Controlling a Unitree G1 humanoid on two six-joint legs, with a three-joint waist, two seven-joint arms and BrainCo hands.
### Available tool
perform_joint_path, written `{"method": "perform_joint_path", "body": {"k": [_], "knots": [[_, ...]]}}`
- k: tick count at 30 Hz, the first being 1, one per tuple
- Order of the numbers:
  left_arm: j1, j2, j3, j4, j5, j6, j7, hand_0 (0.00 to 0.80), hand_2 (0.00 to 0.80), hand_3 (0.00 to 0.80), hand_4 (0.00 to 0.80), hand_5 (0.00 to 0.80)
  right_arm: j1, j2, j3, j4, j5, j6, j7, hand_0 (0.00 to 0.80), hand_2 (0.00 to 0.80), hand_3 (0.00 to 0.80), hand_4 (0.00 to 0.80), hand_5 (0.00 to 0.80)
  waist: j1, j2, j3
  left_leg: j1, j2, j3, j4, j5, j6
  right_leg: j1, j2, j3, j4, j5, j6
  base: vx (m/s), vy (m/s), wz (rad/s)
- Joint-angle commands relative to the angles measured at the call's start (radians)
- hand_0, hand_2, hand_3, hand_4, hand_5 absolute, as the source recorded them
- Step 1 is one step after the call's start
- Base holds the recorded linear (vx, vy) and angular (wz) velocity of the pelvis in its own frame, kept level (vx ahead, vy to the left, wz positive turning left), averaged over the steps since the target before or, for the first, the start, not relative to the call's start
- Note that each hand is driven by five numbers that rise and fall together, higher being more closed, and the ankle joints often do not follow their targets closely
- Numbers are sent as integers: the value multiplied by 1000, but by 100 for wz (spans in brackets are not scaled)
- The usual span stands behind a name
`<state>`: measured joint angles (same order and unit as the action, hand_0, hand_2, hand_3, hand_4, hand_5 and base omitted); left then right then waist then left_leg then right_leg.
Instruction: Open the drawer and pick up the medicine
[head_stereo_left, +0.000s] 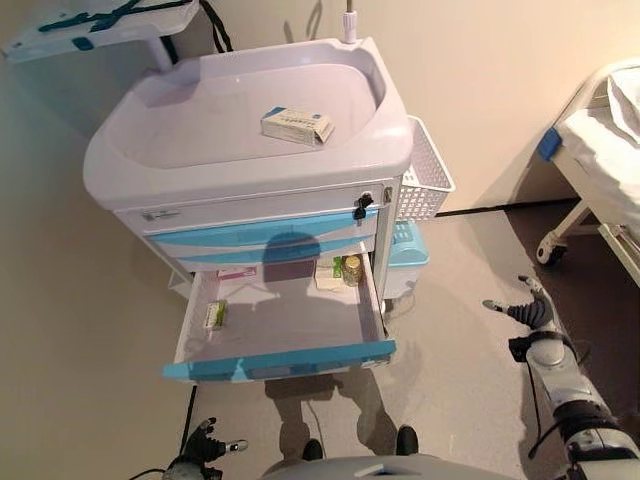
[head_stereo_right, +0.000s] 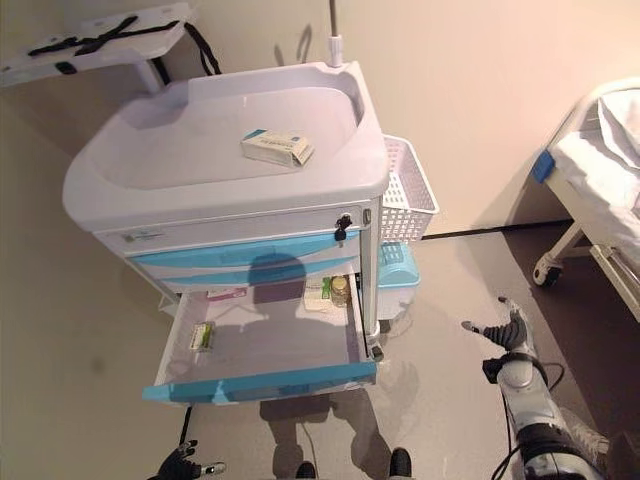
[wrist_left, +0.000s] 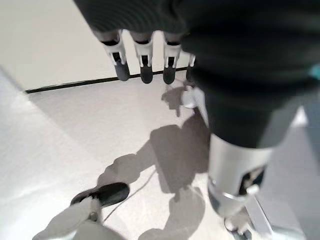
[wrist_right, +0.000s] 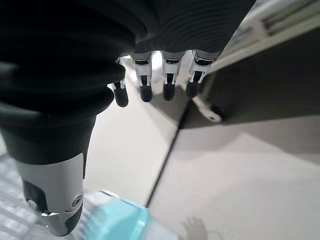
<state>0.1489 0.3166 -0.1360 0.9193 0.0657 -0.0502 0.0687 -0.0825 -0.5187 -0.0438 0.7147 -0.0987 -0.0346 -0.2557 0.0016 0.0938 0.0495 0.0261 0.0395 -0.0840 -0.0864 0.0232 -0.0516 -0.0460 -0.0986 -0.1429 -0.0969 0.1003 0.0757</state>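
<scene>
The medical cart (head_stereo_left: 250, 175) stands in front of me with its bottom drawer (head_stereo_left: 285, 362) pulled fully out, its blue front toward me. Inside the drawer a small green-and-white medicine box (head_stereo_left: 213, 315) lies near the left wall, and at the back right corner a small medicine bottle (head_stereo_left: 351, 270) stands beside a white packet (head_stereo_left: 328, 275). A white-and-blue medicine box (head_stereo_left: 297, 126) lies on the cart's recessed top. A white wire basket (head_stereo_left: 423, 176) hangs on the cart's right side. My left hand (head_stereo_left: 206, 445) is held in the air high above the floor, well clear of the drawer, fingers relaxed and empty. My right hand (head_stereo_left: 522, 309) is out to the right of the cart, fingers straight, holding nothing. A bed (head_stereo_left: 605, 140) stands at the far right.
</scene>
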Motion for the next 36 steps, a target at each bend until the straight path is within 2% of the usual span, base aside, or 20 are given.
{"method": "perform_joint_path", "body": {"k": [1, 15, 26, 36], "knots": [[-25, 85, -20, 10, 57, -35, -10, 0, 0, 0, 0, 0, -13, 10, -21, 37, 52, -33, 9, 0, 0, 0, 0, 0, -8, -46, -42, -64, -59, 3, 29, -9, 26, 22, -25, -18, 20, -36, 66, 0, 0, 0], [-114, 210, -129, -161, 201, -46, -58, 0, 0, 0, 0, 0, 32, 5, -33, 185, 113, -23, 68, 0, 0, 0, 0, 0, -62, -17, -23, -61, -62, 34, 22, -11, 25, 1, -25, 18, 18, -31, 69, 7, 3, -7], [-192, 238, -150, -261, 178, -46, -70, 0, 0, 0, 0, 0, 19, 22, -40, 521, 158, 3, 128, 0, 0, 0, 0, 0, -84, -3, -14, -52, -66, 41, 17, -16, 25, 2, -29, 24, 18, -33, 72, 12, 0, -3], [-249, 255, -159, -290, 178, -43, -67, 0, 0, 0, 0, 0, 36, 6, -60, 613, 146, 19, 156, 0, 0, 0, 0, 0, -102, 5, -6, -56, -67, 47, 14, -16, 24, -8, -29, 31, 19, -32, 74, 3, -1, 0]]}}
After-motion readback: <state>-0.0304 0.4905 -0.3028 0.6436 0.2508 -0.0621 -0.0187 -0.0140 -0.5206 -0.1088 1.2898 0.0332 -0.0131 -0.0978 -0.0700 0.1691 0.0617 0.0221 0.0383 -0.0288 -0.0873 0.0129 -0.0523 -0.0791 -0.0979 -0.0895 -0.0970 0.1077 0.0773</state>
